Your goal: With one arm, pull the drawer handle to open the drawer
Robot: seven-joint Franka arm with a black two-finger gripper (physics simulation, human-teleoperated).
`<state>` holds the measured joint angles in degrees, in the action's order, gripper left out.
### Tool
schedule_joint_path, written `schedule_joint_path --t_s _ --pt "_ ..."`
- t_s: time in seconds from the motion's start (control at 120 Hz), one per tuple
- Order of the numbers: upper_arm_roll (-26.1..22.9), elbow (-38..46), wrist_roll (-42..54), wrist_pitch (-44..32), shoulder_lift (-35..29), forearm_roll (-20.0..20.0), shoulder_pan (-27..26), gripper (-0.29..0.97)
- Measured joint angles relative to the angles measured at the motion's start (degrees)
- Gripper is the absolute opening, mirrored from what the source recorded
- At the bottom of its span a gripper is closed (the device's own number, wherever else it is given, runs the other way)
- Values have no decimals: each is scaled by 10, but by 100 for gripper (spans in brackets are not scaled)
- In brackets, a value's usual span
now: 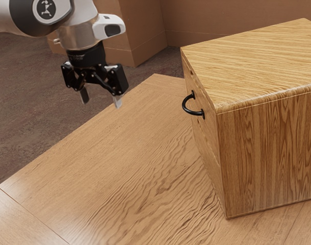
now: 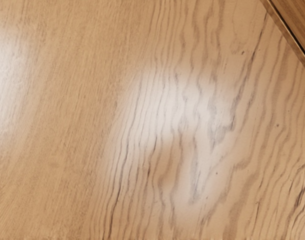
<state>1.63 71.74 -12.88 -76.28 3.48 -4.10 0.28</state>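
Up at the exterior view's upper left, the arm's black two-finger hand [image 1: 101, 101] hangs above the light wooden worktop [image 1: 120, 178], its fingers spread apart, pointing down and holding nothing. Well apart from it, toward the exterior view's right, stands a boxy oak-grain wooden cabinet [image 1: 257, 102]. A curved black drawer handle [image 1: 192, 106] sticks out from the face turned toward the hand. That face looks flush, the drawer closed.

the box [image 1: 257, 66] runs past the exterior view's right edge; the arm [image 1: 81, 23] is cut above its wrist. the drawer's [image 1: 200, 132] outline on the box cannot be told.
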Motion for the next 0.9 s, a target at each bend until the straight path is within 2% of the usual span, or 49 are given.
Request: schedule_joint_path --t_s 0.192,0.367,0.5,0.675,0.9 --pt "0 -2 -30 11 -1 23 8 68" --pt "-1 -82 -77 41 -31 40 43 68" --pt "-1 -82 -140 32 7 42 64 68" --pt "-3 -81 -205 -17 60 45 19 68" --pt "-2 -75 -264 -78 93 75 18 68"
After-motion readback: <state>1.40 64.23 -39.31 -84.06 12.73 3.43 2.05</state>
